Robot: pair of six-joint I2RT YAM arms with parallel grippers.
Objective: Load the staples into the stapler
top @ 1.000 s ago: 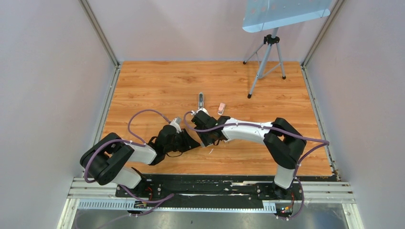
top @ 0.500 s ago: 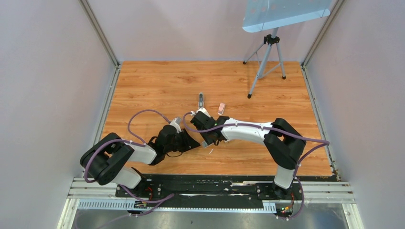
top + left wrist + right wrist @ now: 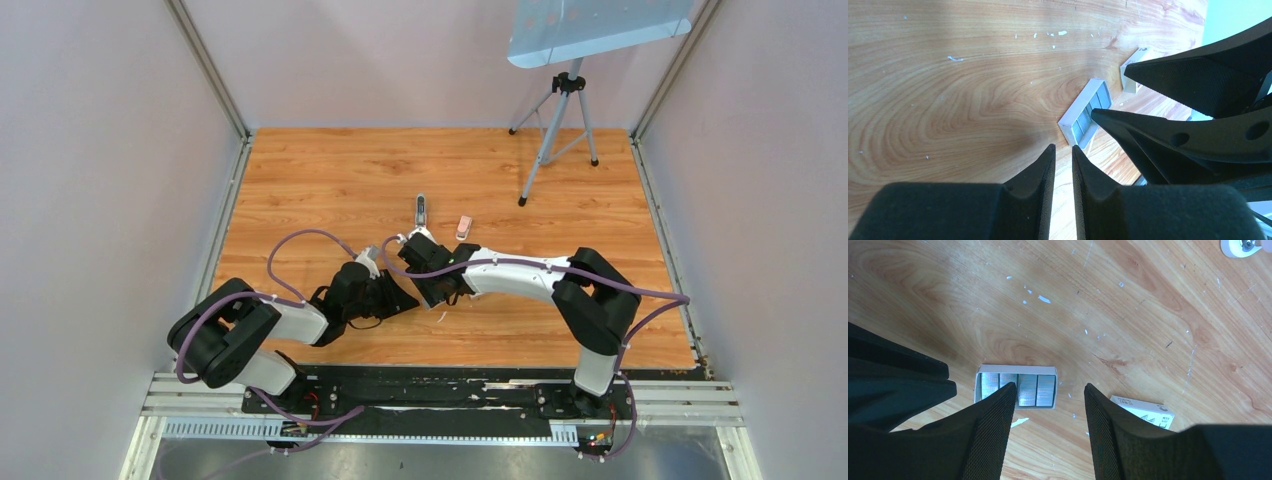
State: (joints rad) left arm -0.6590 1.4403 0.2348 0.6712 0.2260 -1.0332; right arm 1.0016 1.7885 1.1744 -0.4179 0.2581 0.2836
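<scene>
Staples (image 3: 1037,390) lay in their white tray (image 3: 1017,369) — we judged the parted right gripper (image 3: 1050,386) should pinch one strip squarely, the left gripper (image 3: 1063,150) clenched empty nearby.

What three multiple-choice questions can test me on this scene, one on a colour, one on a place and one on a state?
1. The small piece near the stapler is:
A. green
B. pink
C. black

2. The staples lie:
A. in the white tray
B. inside the stapler
C. loose on the bare wood

3. The right gripper is:
A. shut on the stapler
B. shut on the staples
C. open, holding nothing

Answers:
1 B: the top view shows it pink.
2 A: the right wrist view shows the silvery strips side by side inside the tray.
3 C: its fingers stand apart above the tray with nothing between them.
</scene>
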